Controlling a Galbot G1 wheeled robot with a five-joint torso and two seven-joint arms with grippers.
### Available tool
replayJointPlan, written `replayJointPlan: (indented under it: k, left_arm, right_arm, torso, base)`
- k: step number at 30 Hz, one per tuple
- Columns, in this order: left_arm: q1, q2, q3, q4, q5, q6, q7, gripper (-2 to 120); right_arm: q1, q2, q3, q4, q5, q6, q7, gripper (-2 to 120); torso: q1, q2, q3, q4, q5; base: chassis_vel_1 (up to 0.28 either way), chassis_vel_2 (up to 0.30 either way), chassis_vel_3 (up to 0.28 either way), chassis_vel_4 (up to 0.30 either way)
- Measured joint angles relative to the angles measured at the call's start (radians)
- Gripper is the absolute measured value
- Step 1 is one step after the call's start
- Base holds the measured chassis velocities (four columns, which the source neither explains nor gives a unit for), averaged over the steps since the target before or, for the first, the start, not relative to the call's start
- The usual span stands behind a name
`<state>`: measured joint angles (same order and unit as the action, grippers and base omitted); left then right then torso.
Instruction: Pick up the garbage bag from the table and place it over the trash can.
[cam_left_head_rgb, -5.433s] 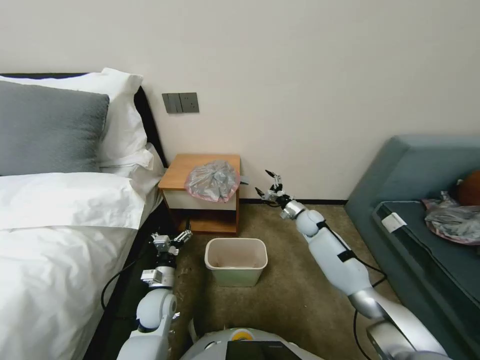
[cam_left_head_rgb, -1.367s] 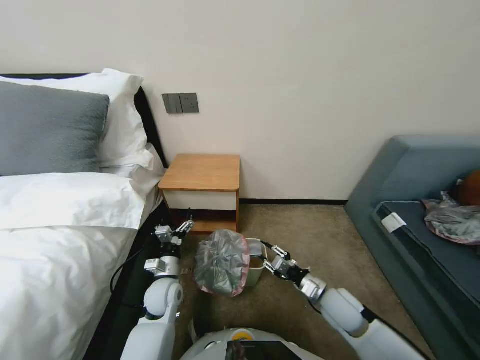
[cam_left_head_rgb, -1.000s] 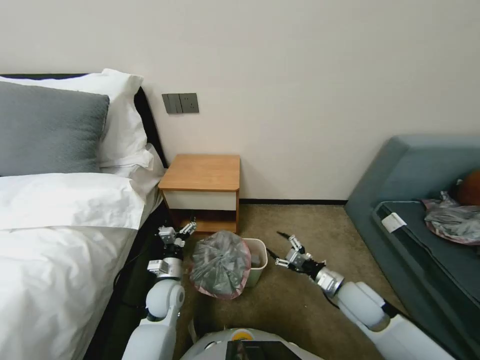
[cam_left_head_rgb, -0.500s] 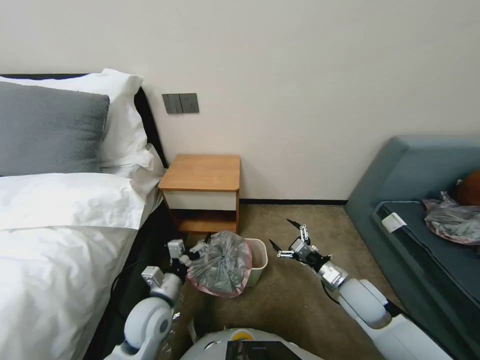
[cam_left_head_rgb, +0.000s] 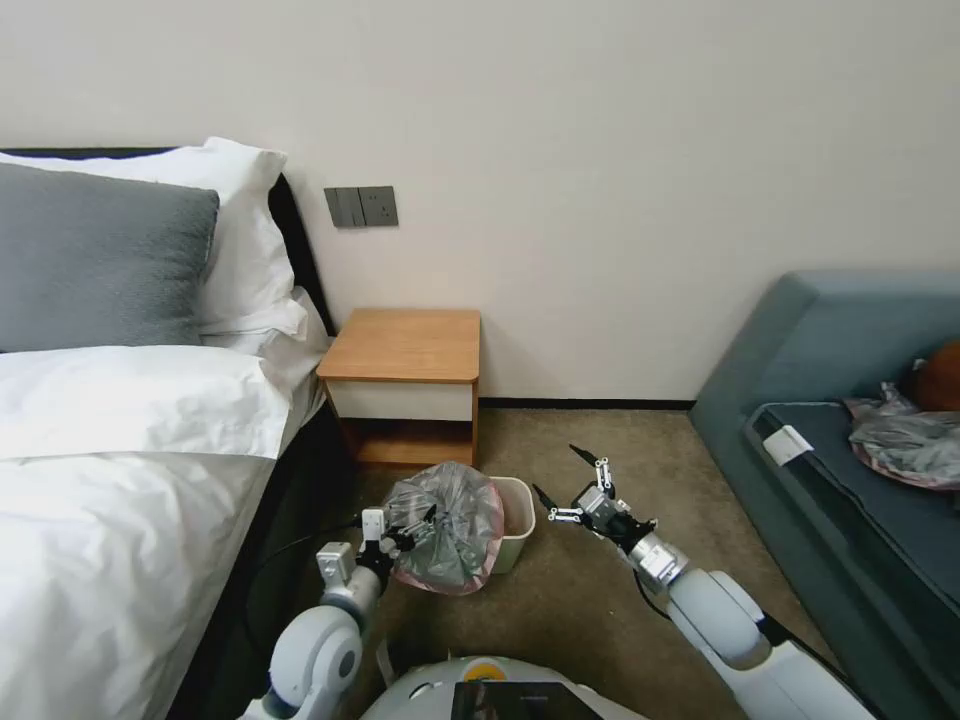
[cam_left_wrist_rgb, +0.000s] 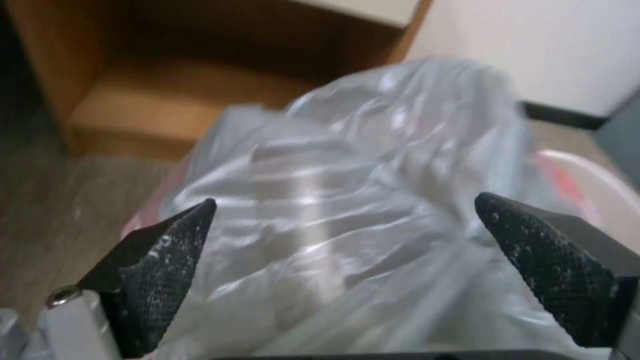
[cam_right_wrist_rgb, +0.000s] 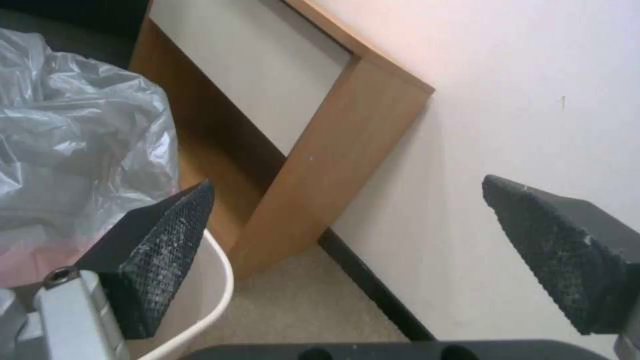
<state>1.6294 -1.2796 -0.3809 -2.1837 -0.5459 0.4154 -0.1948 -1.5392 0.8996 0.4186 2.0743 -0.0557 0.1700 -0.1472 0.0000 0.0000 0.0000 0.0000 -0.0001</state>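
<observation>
The garbage bag (cam_left_head_rgb: 445, 522), crumpled grey plastic with a pink rim, lies draped over the left part of the trash can (cam_left_head_rgb: 515, 515), whose cream rim shows on the right. My left gripper (cam_left_head_rgb: 405, 530) is open at the bag's left side. In the left wrist view the bag (cam_left_wrist_rgb: 347, 200) bulges between the spread fingers (cam_left_wrist_rgb: 167, 260). My right gripper (cam_left_head_rgb: 555, 470) is open, just right of the can and apart from it. The right wrist view shows the bag (cam_right_wrist_rgb: 67, 140), the can's rim (cam_right_wrist_rgb: 217, 280) and the table's side (cam_right_wrist_rgb: 333, 165). The table (cam_left_head_rgb: 410, 345) stands bare behind the can.
A bed (cam_left_head_rgb: 120, 450) with white linen lies on the left, close to my left arm. On the right stands a blue-grey sofa (cam_left_head_rgb: 830, 340) with another grey-pink bag (cam_left_head_rgb: 905, 440) on its seat. Open carpet (cam_left_head_rgb: 600, 440) lies between the table and the sofa.
The bag has gone from the tabletop to the can with my right gripper, which then let go and drew back right. My left gripper has swung in against the bag's left side.
</observation>
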Motion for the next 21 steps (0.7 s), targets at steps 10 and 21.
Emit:
replayJointPlan:
  k: [10, 21]
  left_arm:
    - [-0.091, -0.049, -0.030, 0.041, -0.177, 0.134, -0.024, 100]
    - [-0.138, -0.078, -0.067, 0.050, -0.154, 0.218, -0.062, 100]
  right_arm:
    - [-0.018, 0.015, -0.006, 0.003, -0.008, 0.011, 0.001, 100]
    - [-0.017, 0.027, -0.016, -0.005, -0.010, 0.023, 0.000, 100]
  torso:
    - [0.000, 0.000, 0.000, 0.0000, 0.0001]
    - [0.000, 0.000, 0.000, 0.0000, 0.0001]
  base:
    - [0.000, 0.000, 0.000, 0.000]
    - [0.000, 0.000, 0.000, 0.000]
